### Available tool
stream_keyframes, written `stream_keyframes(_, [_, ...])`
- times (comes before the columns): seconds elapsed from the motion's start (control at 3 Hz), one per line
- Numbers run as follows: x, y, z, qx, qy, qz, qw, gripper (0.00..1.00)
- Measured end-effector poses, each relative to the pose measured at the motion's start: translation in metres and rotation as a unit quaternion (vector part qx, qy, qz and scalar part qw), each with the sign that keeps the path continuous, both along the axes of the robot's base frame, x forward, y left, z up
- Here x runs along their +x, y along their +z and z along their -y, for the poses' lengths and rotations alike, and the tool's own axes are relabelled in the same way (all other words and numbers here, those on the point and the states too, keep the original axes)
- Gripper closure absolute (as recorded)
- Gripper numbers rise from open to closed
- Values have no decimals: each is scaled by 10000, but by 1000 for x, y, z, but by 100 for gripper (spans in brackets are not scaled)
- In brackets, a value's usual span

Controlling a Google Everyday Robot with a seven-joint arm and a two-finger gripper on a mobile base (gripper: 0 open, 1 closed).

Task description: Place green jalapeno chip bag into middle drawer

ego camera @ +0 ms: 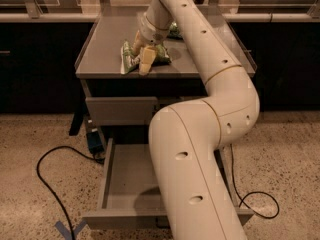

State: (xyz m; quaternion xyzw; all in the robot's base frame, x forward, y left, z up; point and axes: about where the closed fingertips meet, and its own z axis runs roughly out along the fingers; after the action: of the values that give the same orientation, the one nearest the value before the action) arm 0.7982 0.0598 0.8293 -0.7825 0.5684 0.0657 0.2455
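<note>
The green jalapeno chip bag [128,58], light green and white, lies on the grey cabinet top [107,44] near its front edge. My gripper [141,52] reaches down onto the bag's middle. It is closing, with one cream finger [146,60] in front of the bag and the other behind it. The bag rests on the top. The middle drawer [125,176] is pulled out below, and its long shallow tray holds nothing that I can see. My arm hides the drawer's right half.
The bag's right part shows just right of the gripper, and another green item [174,30] sits farther back. The top drawer [120,110] is closed. A black cable [47,184] loops on the floor to the left, and another [255,204] to the right.
</note>
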Motion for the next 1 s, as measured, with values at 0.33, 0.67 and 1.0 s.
stream_keyframes(0.33, [-3, 2, 0, 1, 1, 3, 10000, 89])
stream_keyframes(0.67, [-8, 6, 0, 1, 2, 3, 10000, 100])
stream_keyframes(1.0, [-8, 6, 0, 1, 2, 3, 10000, 100])
